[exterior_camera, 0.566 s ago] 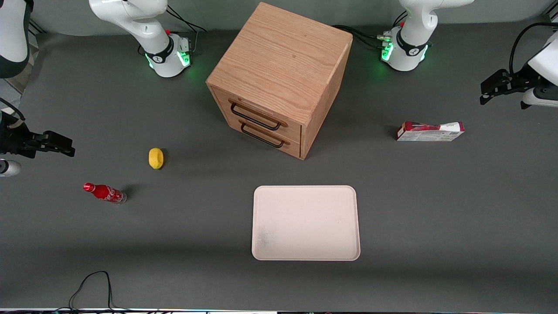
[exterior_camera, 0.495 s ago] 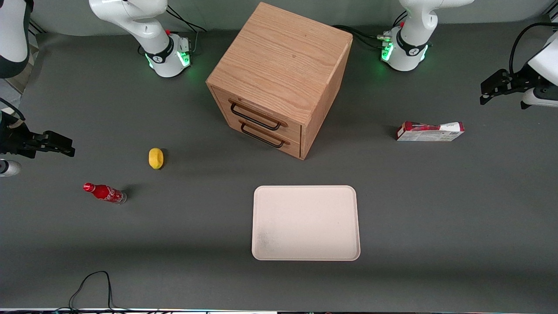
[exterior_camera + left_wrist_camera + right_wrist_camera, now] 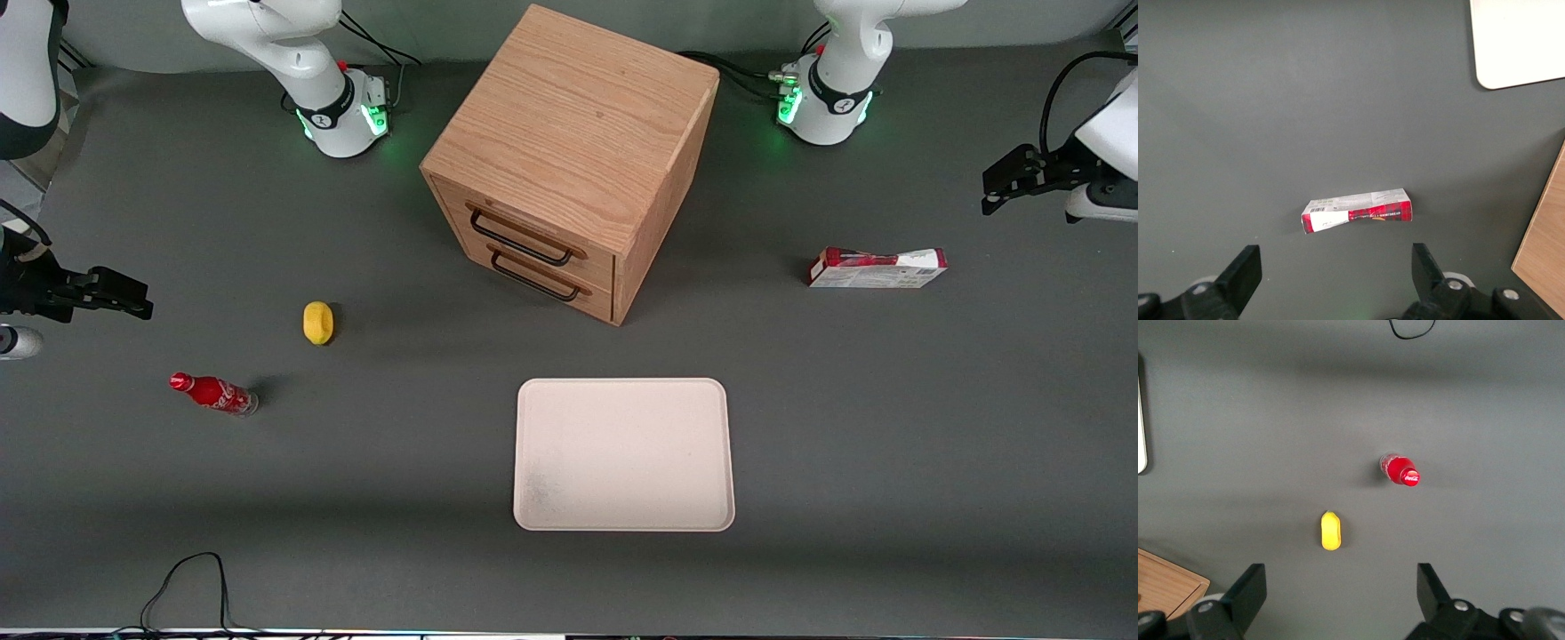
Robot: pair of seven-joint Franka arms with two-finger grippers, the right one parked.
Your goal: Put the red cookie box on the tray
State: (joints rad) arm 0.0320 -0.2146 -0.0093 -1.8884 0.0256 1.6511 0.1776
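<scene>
Lying toward the parked arm's end of the table are a red bottle (image 3: 213,394) and a yellow fruit (image 3: 317,322). The wooden cabinet (image 3: 569,160) stands mid-table, the empty tray (image 3: 624,454) nearer the camera. The red cookie box (image 3: 877,268) lies flat on the table, well apart from the tray. The gripper (image 3: 997,188) hovers above it, fingers (image 3: 1243,272) wide open, holding nothing.

Even, soft overhead light; faint shadows beside objects; sharp focus, perhaps slight edge distortion.
</scene>
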